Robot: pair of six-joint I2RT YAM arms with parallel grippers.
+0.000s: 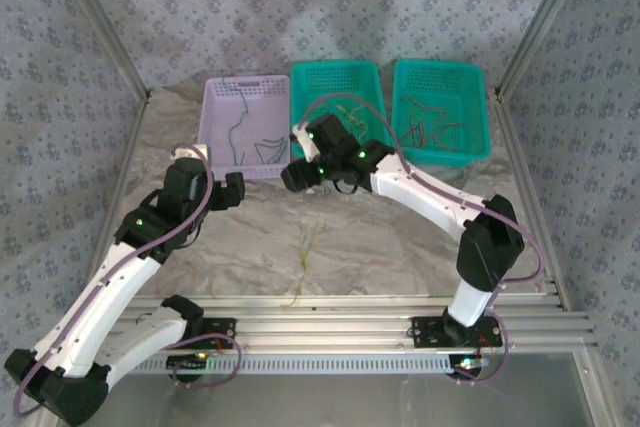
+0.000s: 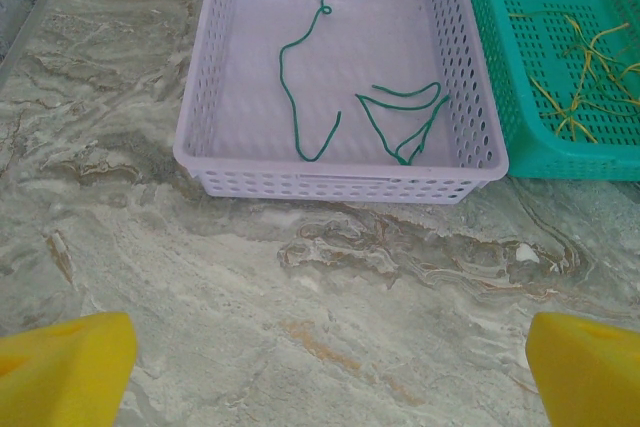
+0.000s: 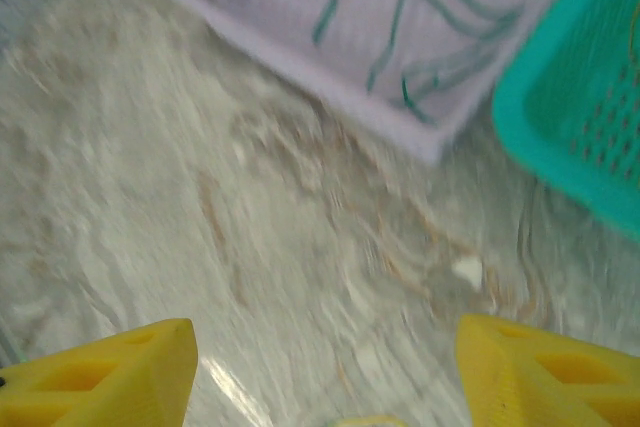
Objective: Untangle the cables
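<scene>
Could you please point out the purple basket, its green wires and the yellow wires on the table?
purple basket [image 2: 330, 185]: left wrist view, near wall.
green wires [image 2: 289, 97]: left wrist view, longest wire's middle.
yellow wires [image 1: 305, 252]: top view, bunch's middle.

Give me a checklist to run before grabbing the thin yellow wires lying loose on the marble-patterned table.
1. Left gripper open, empty: ok.
2. Right gripper open: ok; empty: cannot tell, blurred view.
3. Thin yellow wires on the marble-patterned table uncovered, between both arms: ok.
4. Those wires separate from each other: cannot tell.
5. Middle perforated teal plastic basket, holding other yellow wires, has room: ok.
</scene>
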